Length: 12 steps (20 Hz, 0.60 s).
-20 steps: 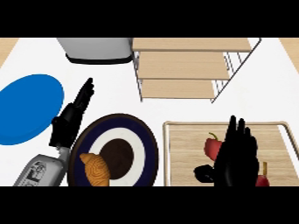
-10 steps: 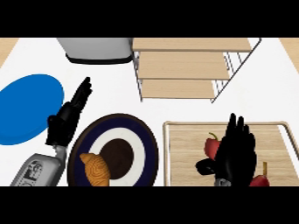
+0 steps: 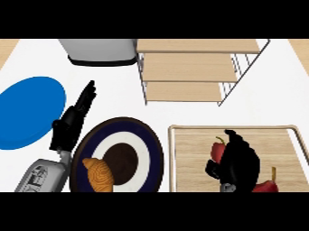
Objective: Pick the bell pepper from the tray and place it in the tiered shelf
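Red pepper (image 3: pixel 218 150) lies mid-tray (image 3: pixel 184 155), right hand (image 3: pixel 239 163) curled over it, fingers bent around it. Shelf (image 3: pixel 190 67) at surface's far edge. Left hand (image 3: pixel 72 121) open, fingers straight, beside plate (image 3: pixel 147 149).

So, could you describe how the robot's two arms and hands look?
Both hands are black: the left hand slender with long thin fingers, the right hand a broad dark shape. The grey left forearm carries small dark markings; the right forearm barely shows. No cables visible.
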### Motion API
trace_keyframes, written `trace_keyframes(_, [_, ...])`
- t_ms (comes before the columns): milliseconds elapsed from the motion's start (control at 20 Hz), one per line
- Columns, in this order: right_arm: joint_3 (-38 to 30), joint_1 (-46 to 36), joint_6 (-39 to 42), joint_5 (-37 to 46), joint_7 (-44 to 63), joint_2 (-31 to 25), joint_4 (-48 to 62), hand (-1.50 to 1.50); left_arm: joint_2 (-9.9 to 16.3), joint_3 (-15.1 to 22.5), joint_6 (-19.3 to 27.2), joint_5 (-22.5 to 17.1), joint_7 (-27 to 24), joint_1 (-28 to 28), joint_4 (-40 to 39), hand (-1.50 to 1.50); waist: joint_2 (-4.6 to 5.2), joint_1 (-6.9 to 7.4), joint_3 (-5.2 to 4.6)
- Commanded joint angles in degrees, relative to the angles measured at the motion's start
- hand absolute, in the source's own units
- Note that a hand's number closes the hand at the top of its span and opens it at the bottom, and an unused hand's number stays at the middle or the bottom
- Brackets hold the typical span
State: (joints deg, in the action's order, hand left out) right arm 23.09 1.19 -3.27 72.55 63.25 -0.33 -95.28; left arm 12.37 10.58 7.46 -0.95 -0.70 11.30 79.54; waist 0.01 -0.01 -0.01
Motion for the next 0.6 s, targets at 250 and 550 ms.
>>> trace_keyframes(250, [2.9, 3.0, 2.7, 6.2, 3.8, 0.3, -2.6, 1.50, -0.4, -1.7, -2.0, 1.3, 3.4, -2.7, 6.0, 0.00, -0.11, -0.06, 0.00])
trace_keyframes(550, [18.4, -4.3, -4.3, 1.0, 9.9, 0.3, 6.4, 1.50, -2.1, -1.6, -2.6, 1.3, 3.4, -0.1, 3.8, 0.00, 0.03, 1.18, 0.04])
